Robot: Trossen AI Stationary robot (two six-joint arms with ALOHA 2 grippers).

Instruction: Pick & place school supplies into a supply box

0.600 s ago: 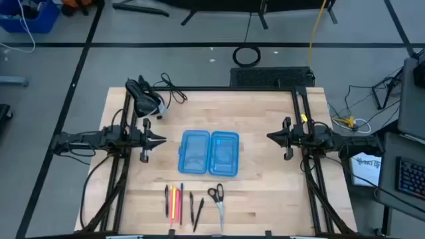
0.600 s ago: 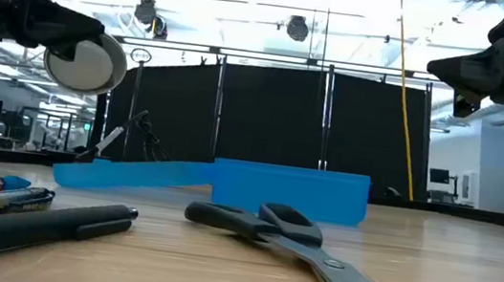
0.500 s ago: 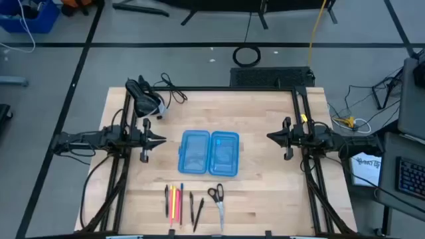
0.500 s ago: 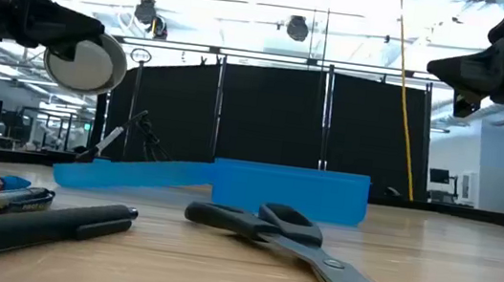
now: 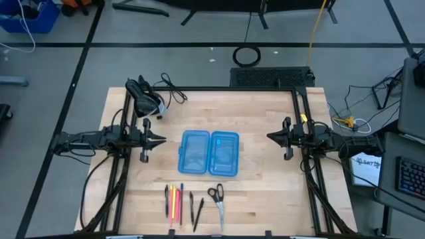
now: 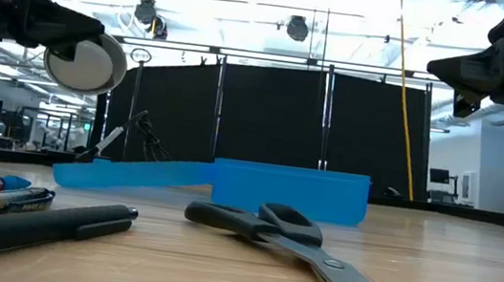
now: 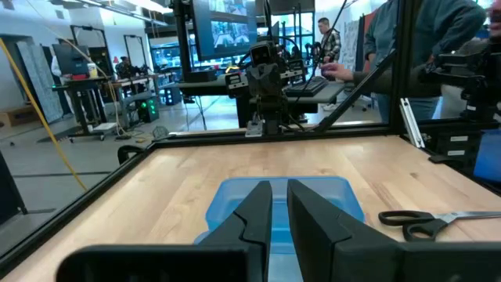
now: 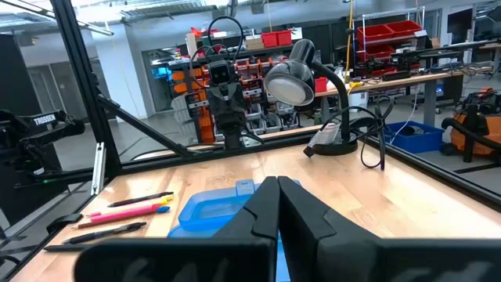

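High view – supply box [image 5: 209, 153]: translucent blue, two rounded rectangular halves lying open side by side at table centre.
High view – pens [image 5: 174, 201]: black, red and yellow, in a row at the near edge, left of the scissors [image 5: 216, 199].
High view – left gripper [image 5: 161, 140]: left of the box, apart from it.
High view – right gripper [image 5: 271, 137]: right of the box, apart from it.
Low view – scissors [image 6: 302, 245]: black handles, silver blades, flat on the table [image 6: 467, 273], nearer than the box [image 6: 289, 191].
Left wrist view – left gripper [image 7: 279, 205]: fingers together with a thin slit between, holding nothing; box [image 7: 231, 196] beyond them.
Right wrist view – right gripper [image 8: 279, 197]: fingers together, holding nothing; box [image 8: 207, 210] beyond, pens [image 8: 129, 210] farther off beside it.
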